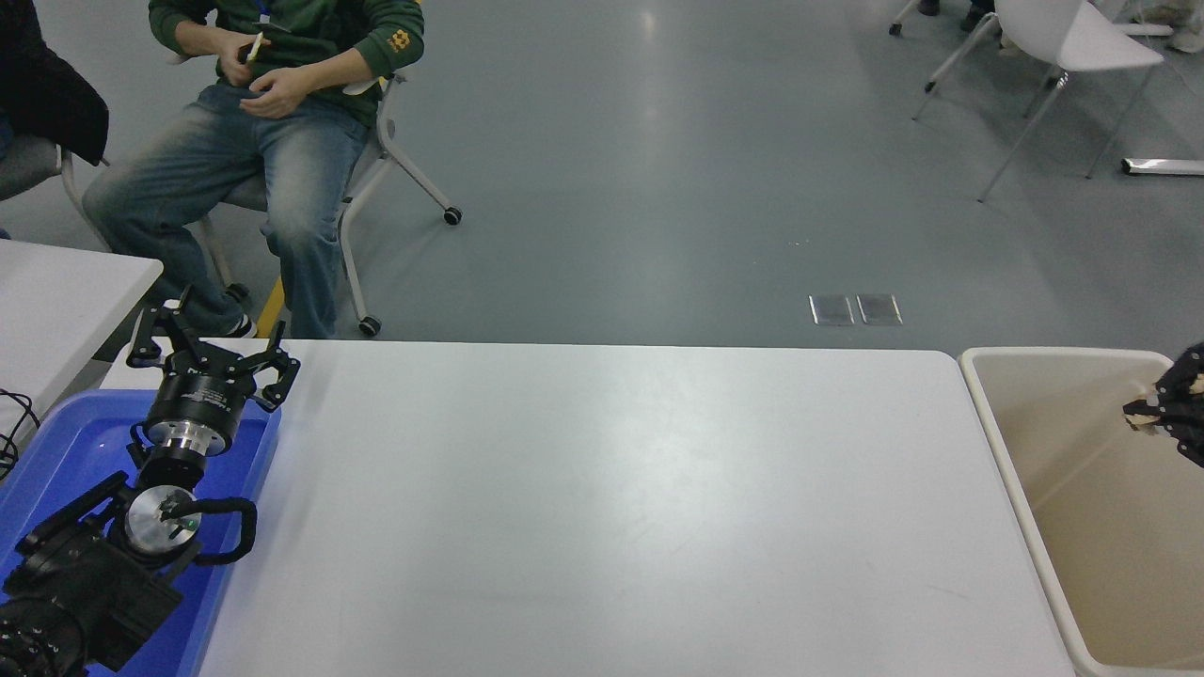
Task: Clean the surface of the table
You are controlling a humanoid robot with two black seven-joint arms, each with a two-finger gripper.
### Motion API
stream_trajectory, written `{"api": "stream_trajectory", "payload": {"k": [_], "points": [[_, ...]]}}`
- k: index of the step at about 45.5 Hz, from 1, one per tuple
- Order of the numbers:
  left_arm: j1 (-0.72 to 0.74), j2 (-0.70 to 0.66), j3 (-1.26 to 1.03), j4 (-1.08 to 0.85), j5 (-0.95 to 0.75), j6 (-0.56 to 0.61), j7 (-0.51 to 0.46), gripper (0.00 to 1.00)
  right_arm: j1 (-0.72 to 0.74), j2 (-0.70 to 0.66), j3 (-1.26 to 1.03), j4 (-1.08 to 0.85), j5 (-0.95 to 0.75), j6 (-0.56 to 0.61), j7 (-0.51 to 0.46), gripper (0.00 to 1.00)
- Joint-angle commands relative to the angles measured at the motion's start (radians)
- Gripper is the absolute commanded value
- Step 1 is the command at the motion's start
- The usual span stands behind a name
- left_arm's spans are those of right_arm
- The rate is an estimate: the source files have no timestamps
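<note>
1. The table surface [602, 508] spreads wide before me: matte white, smooth, rectangular with rounded corners, faint sheen across its middle.
2. A glossy blue tray [56, 451] sits at its left end; a beige tub [1025, 442] with a rounded rim stands just beside its right end.
3. My left tool [212, 353] points away from me over the tray's far edge, its black fingers spread apart, a silver ring behind its black body.
4. My right tool [1152, 411] hangs over the tub at the picture's right edge, mostly cut off; a tan scrap [1143, 418] shows at its tips, but I cannot tell whether the fingers grip it.
</note>
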Motion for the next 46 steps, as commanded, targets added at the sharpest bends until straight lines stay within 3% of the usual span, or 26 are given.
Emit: {"api": "stream_trajectory", "payload": {"k": [1, 14, 33, 46], "points": [[-0.001, 0.0, 0.0, 0.0, 0.0, 0.0, 0.0, 1.0, -0.013, 0.13, -0.005, -0.239, -0.109, 0.004, 0.049, 0.0], [-0.001, 0.0, 0.0, 0.0, 0.0, 0.0, 0.0, 1.0, -0.012, 0.288, -0.027, -0.465, -0.178, 0.001, 0.087, 0.0], [-0.001, 0.0, 0.0, 0.0, 0.0, 0.0, 0.0, 1.0, 0.068, 0.518, -0.325, -0.827, -0.182, -0.003, 0.279, 0.0], [-0.001, 0.0, 0.0, 0.0, 0.0, 0.0, 0.0, 1.0, 0.08, 0.586, -0.465, -0.901, -0.18, -0.014, 0.342, 0.0]]}}
